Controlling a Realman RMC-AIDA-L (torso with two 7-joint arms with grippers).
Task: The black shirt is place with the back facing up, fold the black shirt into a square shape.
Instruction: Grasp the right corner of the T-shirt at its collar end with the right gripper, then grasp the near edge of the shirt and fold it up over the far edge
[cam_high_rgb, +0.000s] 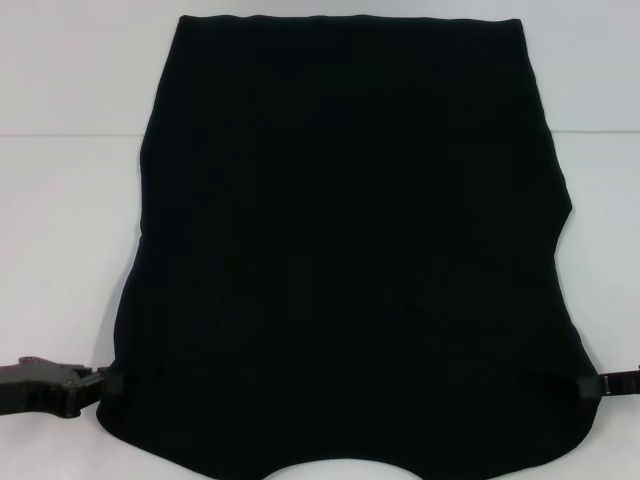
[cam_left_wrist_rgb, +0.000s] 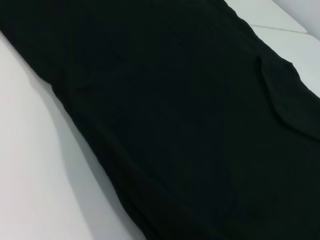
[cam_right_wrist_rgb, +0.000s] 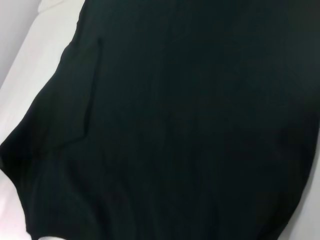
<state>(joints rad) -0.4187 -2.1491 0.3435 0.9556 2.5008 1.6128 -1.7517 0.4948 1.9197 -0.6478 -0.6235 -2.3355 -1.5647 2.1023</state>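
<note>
Shirt: the black shirt (cam_high_rgb: 350, 250) lies flat on a white bench (cam_high_rgb: 60, 250), plain side up, filling the middle from the far edge to the near edge. Its sleeves appear tucked in, so the outline is a long panel, and the curved neckline sits at the near edge.
Left gripper: the left gripper (cam_high_rgb: 105, 385) sits low at the shirt's near left corner, touching the cloth edge. It is clenched on the fabric; dark fingers merge with dark cloth.
Right gripper: the right gripper (cam_high_rgb: 588, 385) mirrors it at the near right corner, also at the cloth edge; its grasp cannot be told.
Why so placed: both grippers stand level at matching corners, probably so the near end can be lifted evenly and carried toward the far edge.
Wrist views: both show only black cloth and white bench.
Stage: likely mid-fold, with the lengthwise fold not yet made.
</note>
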